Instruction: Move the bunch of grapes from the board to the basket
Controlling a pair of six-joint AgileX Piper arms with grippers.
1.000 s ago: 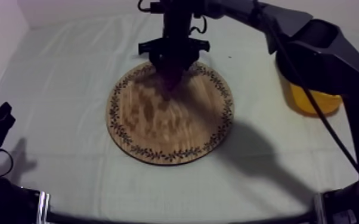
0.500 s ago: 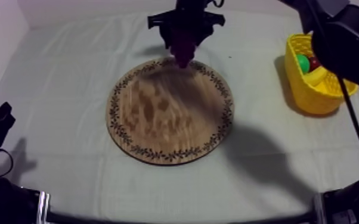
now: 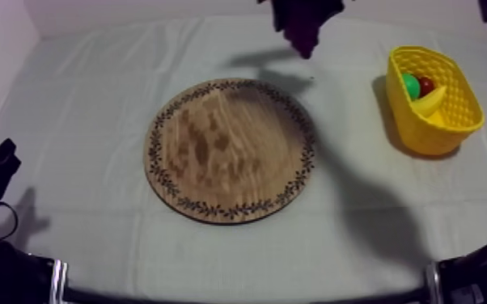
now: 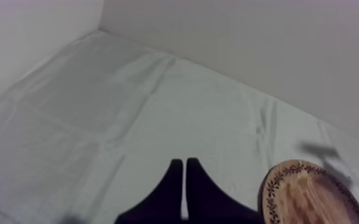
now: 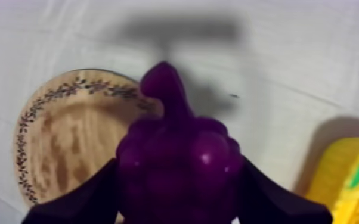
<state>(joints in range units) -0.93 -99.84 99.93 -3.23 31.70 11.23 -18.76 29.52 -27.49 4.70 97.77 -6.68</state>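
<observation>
**A:** Where is the bunch of grapes (image 3: 303,31) sitting?

**B:** It is not sitting at all. It is hanging clear of the counter (image 3: 77,105) in the right claw (image 5: 179,199), past the far rim of the wooden board (image 3: 229,149) and well apart from the yellow basket (image 3: 451,117). Its shadow is falling on the cloth just beyond the board.

**A:** How is the claw holding it?

**B:** The right wrist view is answering that. The two black fingers (image 5: 80,199) are pressing on the bunch from either side and gripping it, with its narrow end pointing away from the claw. From above, the bunch is dangling at the far edge of the counter, and the grip is too dark to make out there.

**A:** What is the top view adding?

**B:** It is giving the basket's contents: a banana (image 3: 429,100), a green fruit (image 3: 410,84) and a small red fruit (image 3: 427,82) are lying inside. The right wrist view is catching a corner of the basket, with a bit of red and green in it.

**A:** And the left claw (image 4: 185,179)?

**B:** Its fingers are lying together as a narrow wedge, closed on nothing, over the cloth well away from the board. In the top view it is resting low at the counter's left side
</observation>
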